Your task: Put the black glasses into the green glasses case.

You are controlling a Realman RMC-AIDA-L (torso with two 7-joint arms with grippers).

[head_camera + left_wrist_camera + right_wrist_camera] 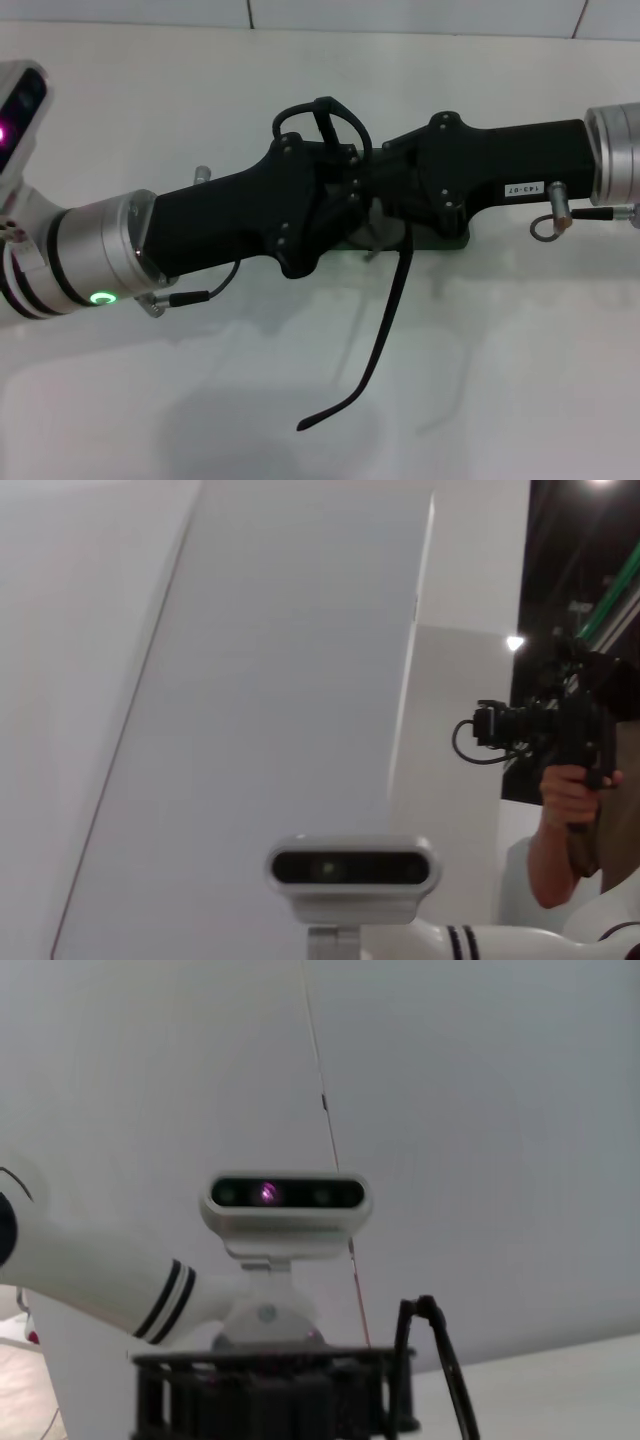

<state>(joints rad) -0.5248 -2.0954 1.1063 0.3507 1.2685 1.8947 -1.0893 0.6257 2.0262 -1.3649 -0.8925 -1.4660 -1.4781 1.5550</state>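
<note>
My two grippers meet nose to nose at the table's centre, the left gripper coming from the left and the right gripper from the right. The black glasses sit between them, mostly hidden. One long temple arm hangs down toward the near side, and another thin black piece sticks up behind the grippers. That thin temple also shows in the right wrist view. The green glasses case lies on the table directly under the grippers, with only its near edge showing.
The white table spreads out on every side of the grippers. Cables loop off both wrists. The left wrist view faces away from the table: it shows my right wrist camera and a person holding a camera.
</note>
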